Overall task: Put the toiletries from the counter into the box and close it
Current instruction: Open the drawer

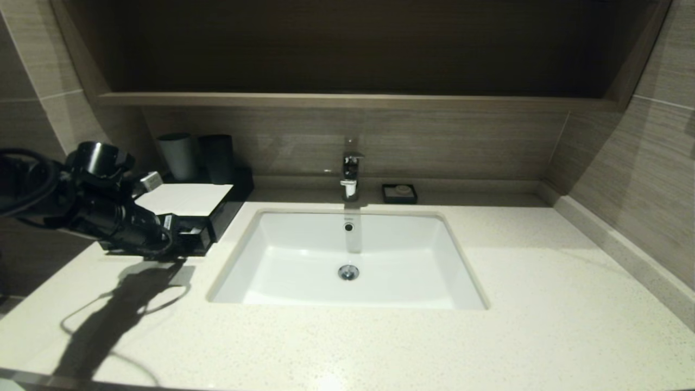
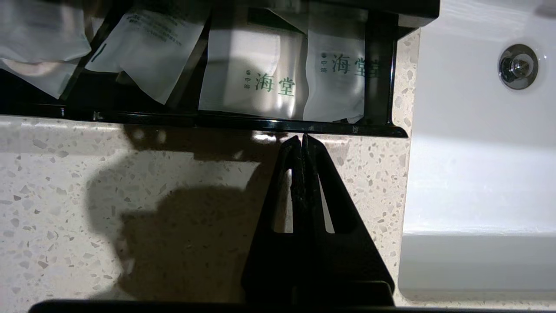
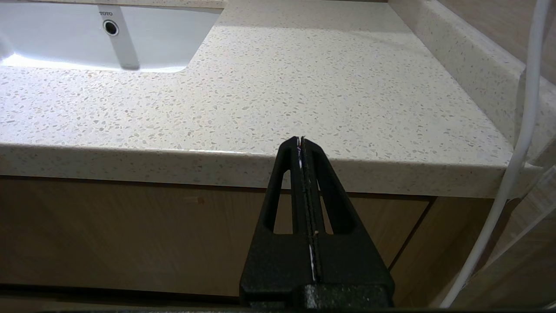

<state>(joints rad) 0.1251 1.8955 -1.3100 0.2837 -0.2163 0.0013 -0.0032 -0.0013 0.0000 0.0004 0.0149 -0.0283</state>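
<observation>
The box (image 1: 187,198), black with a white top panel, stands on the counter (image 1: 543,304) left of the sink. Its front drawer (image 2: 260,124) is pulled out. In it lie several white sachets with green print, the toiletries: two side by side (image 2: 256,82) (image 2: 334,82) and others further along (image 2: 147,48). My left gripper (image 2: 301,138) is shut and empty, its tips right at the drawer's black front rim. In the head view the left arm (image 1: 108,212) covers the drawer front. My right gripper (image 3: 301,140) is shut and empty, low in front of the counter's front edge.
The white sink basin (image 1: 347,260) with its faucet (image 1: 351,174) is just right of the box. A black soap dish (image 1: 399,193) sits behind the basin. Two dark cups (image 1: 178,156) (image 1: 218,157) stand behind the box. A white cable (image 3: 517,152) hangs near the right arm.
</observation>
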